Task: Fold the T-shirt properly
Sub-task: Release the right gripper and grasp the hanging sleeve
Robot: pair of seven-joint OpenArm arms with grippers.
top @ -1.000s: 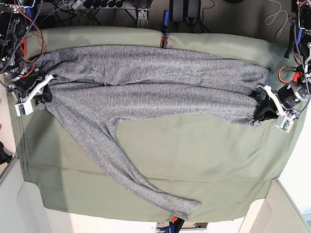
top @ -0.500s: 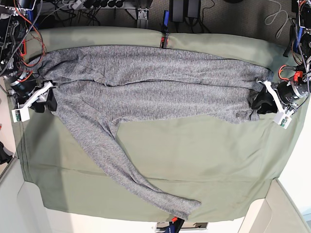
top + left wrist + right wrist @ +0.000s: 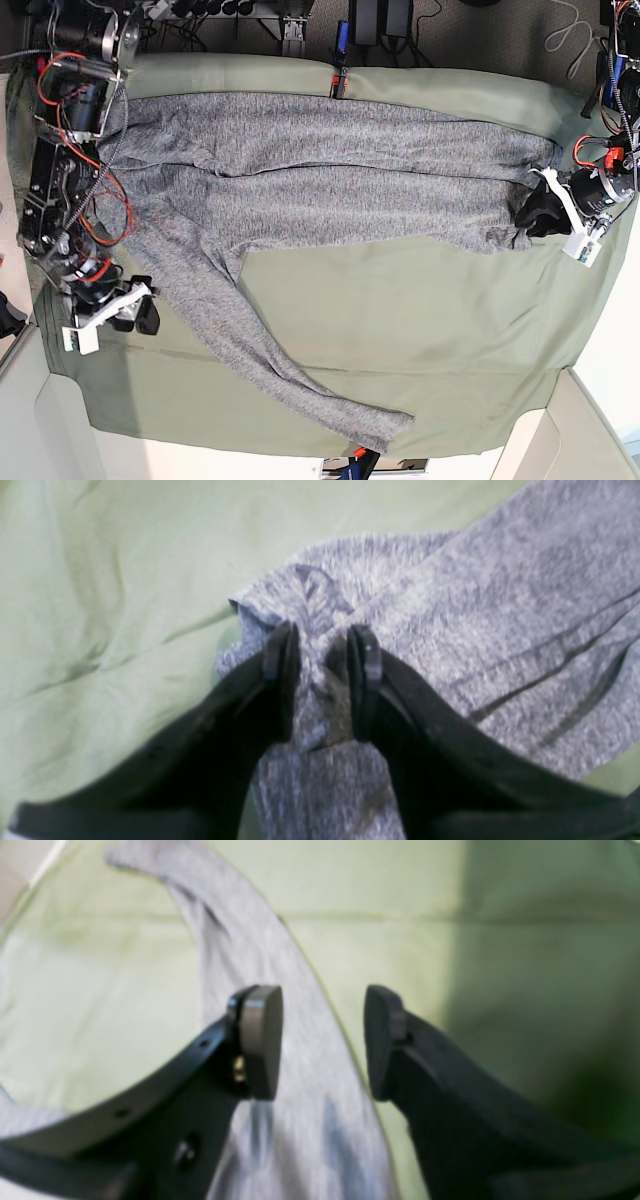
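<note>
Surface: olive-green table cloth (image 3: 400, 340) covering the whole work area, wrinkled in places; we see dark floor and cables beyond its far edge in the base view.

Right gripper (image 3: 140, 312): we see it at the left of the base view, just beside the T-shirt's long sleeve, on the sleeve's outer side. In the right wrist view its two black fingers (image 3: 260, 1040) stand apart with a clear gap and nothing between them; the sleeve runs beneath that gap. That view is blurred, so we cannot tell whether the fingertips touch the fabric.

T-shirt (image 3: 330, 175): heather-grey knit, spread in a wide band across the far half of the table cloth, from the left side to the right side. We see a lengthwise crease along its middle. One long sleeve (image 3: 260, 360) trails diagonally from the left end of the shirt toward the near edge of the cloth, ending close to that edge.

Left gripper (image 3: 545, 212): we see it at the right of the base view, at the right-hand end of the T-shirt. In the left wrist view its black fingers (image 3: 280, 680) stand part open over a bunched fold of the grey fabric (image 3: 320, 690), which is not clamped between them.
</note>
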